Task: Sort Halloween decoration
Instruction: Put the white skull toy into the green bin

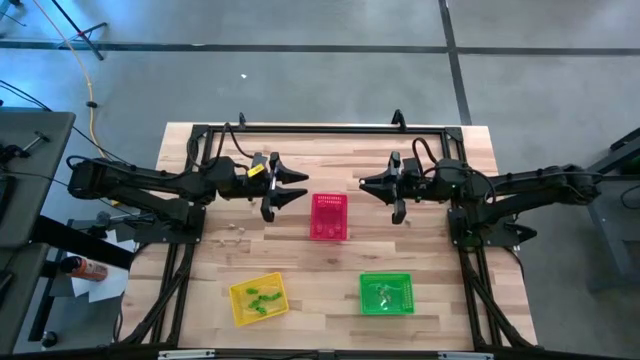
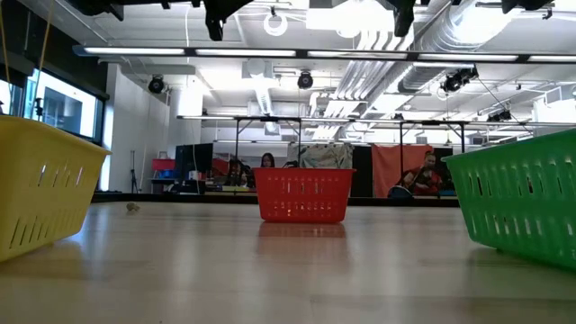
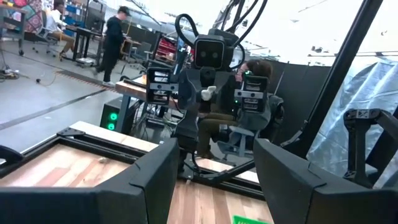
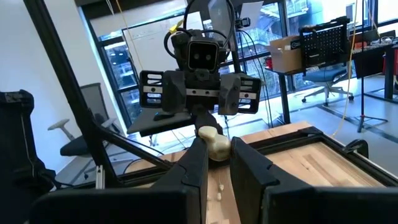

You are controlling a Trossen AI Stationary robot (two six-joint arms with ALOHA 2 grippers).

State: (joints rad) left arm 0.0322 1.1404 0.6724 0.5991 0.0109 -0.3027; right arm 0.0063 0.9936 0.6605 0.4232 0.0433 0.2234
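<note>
My right gripper (image 4: 216, 155) hovers high over the table's far middle, pointing level at the left arm, and is shut on a small pale whitish trinket (image 4: 213, 142). My left gripper (image 1: 298, 190) faces it from the left, open, with nothing between its fingers (image 3: 155, 177). Below and between them a pink-red mesh basket (image 1: 329, 216) stands on the table. Near the front edge, the yellow basket (image 1: 258, 298) holds several green trinkets and the green basket (image 1: 386, 293) holds some pale bits. A few pale trinkets (image 1: 238, 228) lie loose on the wood, left of the pink-red basket. My right gripper pinches the pale trinket (image 4: 214, 148) between its two fingertips. The fingers lie level and point toward the table's left side. The trinket is lifted well clear of the table, and its rounded top pokes up above the fingers.
A black frame rail (image 1: 320, 128) runs along the table's far edge. Bare wood lies between the baskets in the table's middle (image 1: 320, 265). Beyond the table, people sit and stand in the room.
</note>
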